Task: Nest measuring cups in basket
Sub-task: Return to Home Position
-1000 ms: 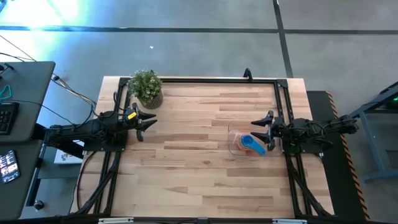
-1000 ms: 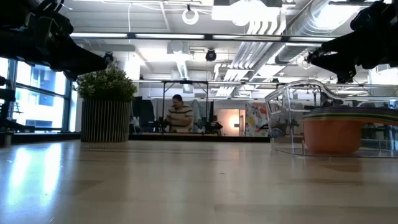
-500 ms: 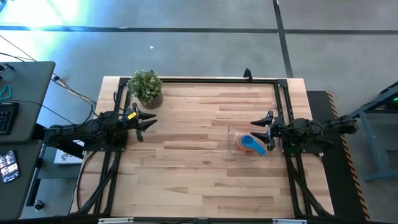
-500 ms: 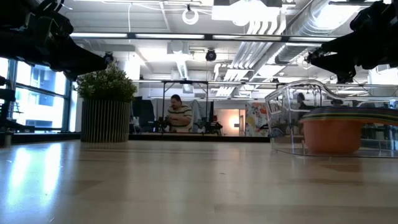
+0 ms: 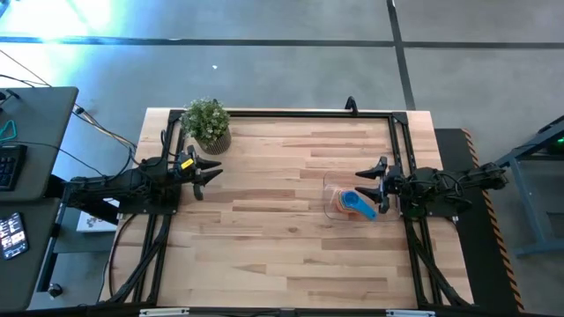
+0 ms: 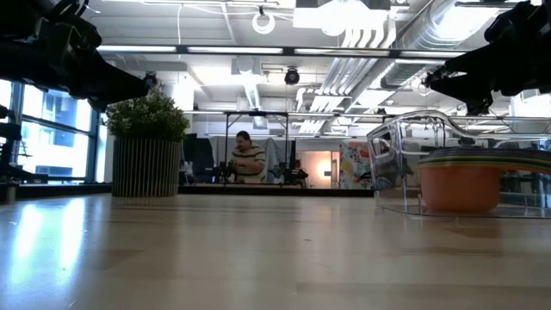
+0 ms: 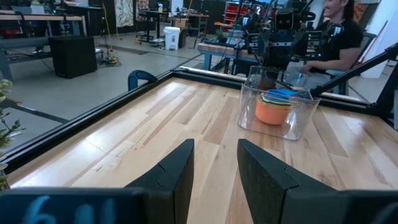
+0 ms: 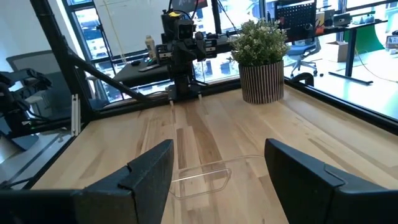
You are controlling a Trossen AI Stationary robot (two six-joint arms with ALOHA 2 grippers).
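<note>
Nested measuring cups [image 5: 355, 203] sit inside the basket [image 5: 328, 188] at three o'clock, beside the right gripper [image 8: 219, 147], spread wide; the left gripper [image 7: 216, 145] at nine o'clock is narrowly parted.

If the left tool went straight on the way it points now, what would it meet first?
Probably nothing on the table: the left tool aims just beside the basket, so the black rail at the far edge looks first.
</note>
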